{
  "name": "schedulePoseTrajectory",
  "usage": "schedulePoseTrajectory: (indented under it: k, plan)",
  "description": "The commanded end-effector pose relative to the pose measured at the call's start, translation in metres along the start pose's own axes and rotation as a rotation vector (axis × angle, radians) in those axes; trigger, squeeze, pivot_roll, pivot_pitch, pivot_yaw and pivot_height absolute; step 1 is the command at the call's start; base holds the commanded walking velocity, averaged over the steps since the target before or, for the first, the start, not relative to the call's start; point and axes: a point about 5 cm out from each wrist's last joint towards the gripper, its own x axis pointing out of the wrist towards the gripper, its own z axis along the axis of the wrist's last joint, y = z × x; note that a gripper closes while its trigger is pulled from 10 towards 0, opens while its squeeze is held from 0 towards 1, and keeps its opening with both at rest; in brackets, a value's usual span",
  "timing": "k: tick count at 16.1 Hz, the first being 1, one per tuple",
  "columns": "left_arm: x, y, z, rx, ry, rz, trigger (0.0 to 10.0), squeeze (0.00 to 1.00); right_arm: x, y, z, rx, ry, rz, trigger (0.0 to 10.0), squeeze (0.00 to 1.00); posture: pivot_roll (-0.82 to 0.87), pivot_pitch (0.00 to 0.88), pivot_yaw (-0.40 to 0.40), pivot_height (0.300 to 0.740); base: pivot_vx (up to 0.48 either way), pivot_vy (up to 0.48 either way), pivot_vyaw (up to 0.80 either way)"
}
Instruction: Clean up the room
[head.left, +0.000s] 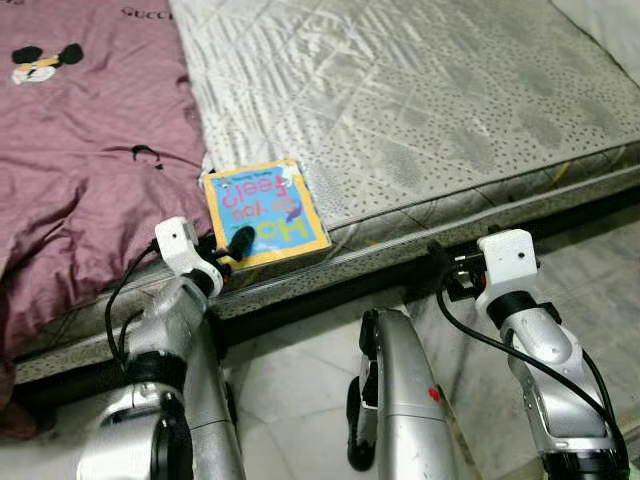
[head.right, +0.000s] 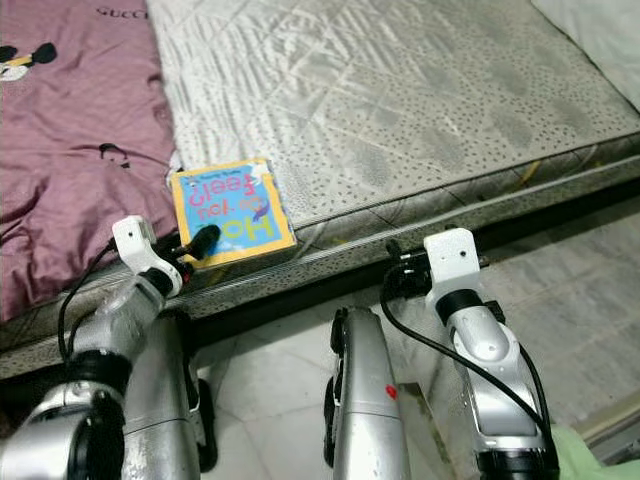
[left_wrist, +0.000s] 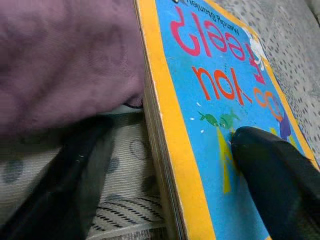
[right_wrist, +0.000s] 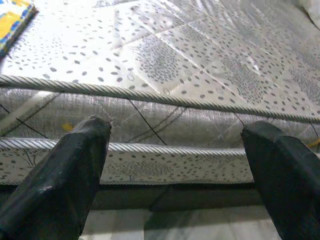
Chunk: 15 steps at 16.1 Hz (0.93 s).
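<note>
Our left gripper (head.left: 232, 252) straddles the near left edge of the book (head.left: 264, 212) at the mattress (head.left: 420, 110) rim, one finger on the cover, one alongside, not yet closed, while our right gripper (right_wrist: 175, 165) waits wide open, holding nothing.

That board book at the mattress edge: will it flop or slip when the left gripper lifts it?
The book looks stiff: its edge shows thick board pages, so it should hold flat. The glossy cover may slide under the left gripper, whose fingers straddle its edge. It lies flat on the mattress, against the maroon blanket, so it probably won't tip.
</note>
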Motion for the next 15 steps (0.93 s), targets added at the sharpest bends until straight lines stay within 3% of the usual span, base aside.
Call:
schedulePoseTrajectory:
  k: [1, 2, 3, 4, 10, 15]
  plan:
    - [-0.002, -0.006, -0.046, -0.061, 0.213, -0.024, 0.1, 0.00, -0.001, -0.002, 0.001, -0.004, 0.001, -0.006, 10.0, 0.00, -0.25, 0.275, -0.078, 0.505, 0.000, 0.000, 0.00]
    - [0.000, -0.008, -0.042, -0.078, 0.201, -0.036, 0.0, 0.00, 0.000, -0.002, 0.001, -0.004, 0.000, -0.007, 10.0, 0.00, -0.24, 0.272, -0.079, 0.505, 0.000, 0.000, 0.00]
    - [0.002, -0.012, -0.037, -0.104, 0.178, -0.065, 9.1, 0.00, 0.002, -0.001, 0.001, -0.004, -0.001, -0.007, 10.0, 0.00, -0.24, 0.270, -0.079, 0.505, 0.000, 0.000, 0.00]
    - [0.004, -0.015, -0.033, -0.155, 0.176, -0.094, 10.0, 0.00, 0.003, 0.000, 0.002, -0.002, -0.004, -0.006, 10.0, 0.00, -0.24, 0.267, -0.078, 0.505, 0.000, 0.000, 0.00]
    - [0.013, -0.030, -0.034, -0.332, 0.229, -0.162, 10.0, 0.00, 0.008, 0.001, 0.005, -0.002, -0.017, -0.007, 10.0, 0.00, -0.24, 0.253, -0.077, 0.505, 0.000, 0.000, 0.00]
    - [0.014, -0.029, -0.040, -0.348, 0.288, -0.131, 10.0, 0.00, 0.011, 0.000, 0.008, -0.009, -0.028, -0.006, 10.0, 0.00, -0.25, 0.245, -0.077, 0.505, 0.000, 0.000, 0.00]
